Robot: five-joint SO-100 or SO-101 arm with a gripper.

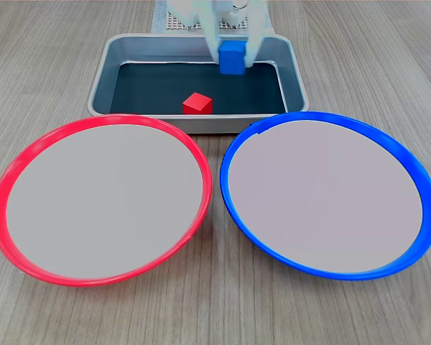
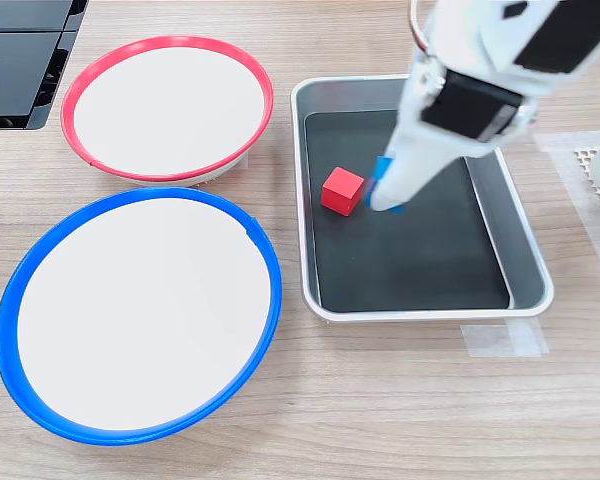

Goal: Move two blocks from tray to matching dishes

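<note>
The blue block [image 1: 231, 57] is held between the fingers of the gripper [image 1: 230, 52], which is closed on it from both sides. In the first exterior view the block is seen above the tray's dark bottom, near the far rim and toward that rim's right end; whether it touches the bottom cannot be told. In the second exterior view only a sliver of the blue block [image 2: 383, 178] is shown beside the white gripper [image 2: 388, 190], most of it being hidden by the arm.

The red block [image 1: 197, 103] is left lying on the tray [image 1: 100, 83] bottom, close to the near rim and about midway along it, apart from the gripper. In the second exterior view the red block [image 2: 342, 190] is seen just beside the fingers, inside the tray [image 2: 528, 250].

Two dishes are set on the wooden table [image 1: 50, 43] before the tray's near rim: the red dish [image 1: 100, 201] and the blue dish [image 1: 330, 192], side by side and almost touching. Nothing is carried by either dish. In the second exterior view the red dish [image 2: 168, 108] and the blue dish [image 2: 140, 315] are shown along the tray's long side.
</note>
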